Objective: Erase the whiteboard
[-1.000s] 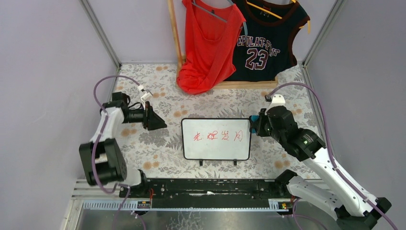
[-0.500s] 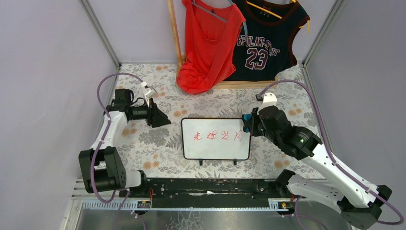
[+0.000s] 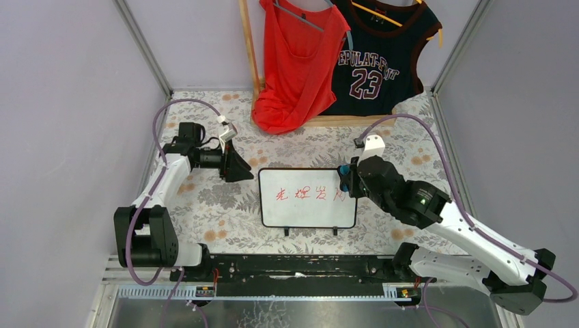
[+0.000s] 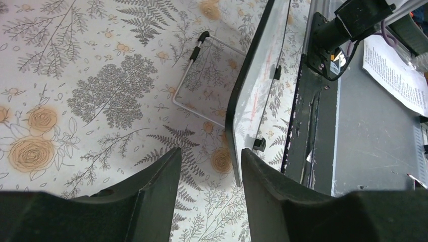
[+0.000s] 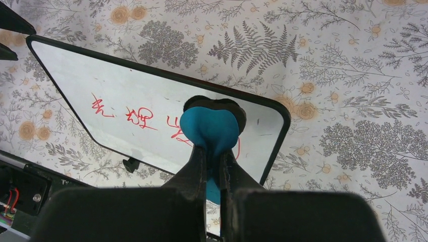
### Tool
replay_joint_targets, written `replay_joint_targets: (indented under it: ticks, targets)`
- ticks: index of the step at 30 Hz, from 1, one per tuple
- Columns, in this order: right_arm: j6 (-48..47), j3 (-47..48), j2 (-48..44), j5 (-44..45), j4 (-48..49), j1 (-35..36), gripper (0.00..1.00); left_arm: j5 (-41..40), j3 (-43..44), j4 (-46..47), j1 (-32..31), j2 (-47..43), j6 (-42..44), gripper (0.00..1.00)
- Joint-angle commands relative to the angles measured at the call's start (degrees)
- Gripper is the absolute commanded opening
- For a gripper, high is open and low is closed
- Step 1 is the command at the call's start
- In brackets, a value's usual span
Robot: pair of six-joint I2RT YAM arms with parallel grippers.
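Whiteboard [image 3: 307,198] stands mid-table on the flowered cloth [image 3: 218,205], propped on two small feet and a wire stand [image 4: 192,75] behind it. One row of red writing [image 3: 311,195] runs across the face, and none of it looks wiped.

Right gripper [image 5: 212,151] is clamped tight on a blue eraser [image 5: 209,126]. The pad sits over the last character at the right end of the row. Whether it presses on the surface cannot be told.

Left gripper [image 4: 211,156] has its jaws partly apart with nothing between them. It sits just beside the board's left edge, not touching.

Step in hand, as judged: the first wipe.
- Pad should lie flat on the face and sweep leftward along the row.
- Light, even pressure is best, since the board is only propped and a hard push would likely tip or slide it.
- The left gripper is well placed to brace the left edge against the stroke, but it must stay off the writing.

Surroundings:
- A red top [image 3: 297,61] and a dark numbered jersey [image 3: 382,61] hang on a wooden rack [image 3: 249,48] at the far side, well apart from the board.
- A black rail [image 3: 300,268] lies near the board's feet.
- Nothing blocks the stroke.
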Motion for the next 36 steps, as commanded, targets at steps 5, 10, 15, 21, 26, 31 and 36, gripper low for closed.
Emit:
replay_joint_targets:
  ticks: [5, 10, 15, 21, 26, 31, 36]
  targets:
    - [2.1, 3.5, 2.1, 7.2, 1.0, 3.5, 0.00, 1.9, 2.4, -1.3, -2.6, 0.3, 0.4, 0.47]
    - [2.0, 3.8, 2.7, 7.3, 1.3, 3.9, 0.00, 2.1, 2.7, -1.3, -4.0, 1.2, 0.4, 0.47]
    - [2.8, 3.5, 2.6, 7.8, 1.2, 4.6, 0.00, 2.7, 3.0, -1.3, -5.4, 2.2, 0.6, 0.47]
    - [3.9, 2.6, 2.5, 8.8, 1.2, 5.7, 0.00, 3.0, 3.5, -1.3, -6.8, 2.8, 0.8, 0.46]
    - [5.2, 1.9, 2.9, 11.4, 0.9, 8.0, 0.00, 3.7, 4.2, -1.4, -7.6, 4.0, 0.8, 0.46]
    - [6.5, 1.6, 3.8, 13.3, 0.6, 10.2, 0.00, 4.1, 4.6, -1.3, -8.5, 4.6, 0.9, 0.45]
    - [7.0, 1.4, 4.4, 14.4, 1.0, 11.4, 0.00, 4.0, 4.7, -1.3, -9.5, 5.0, 1.1, 0.45]
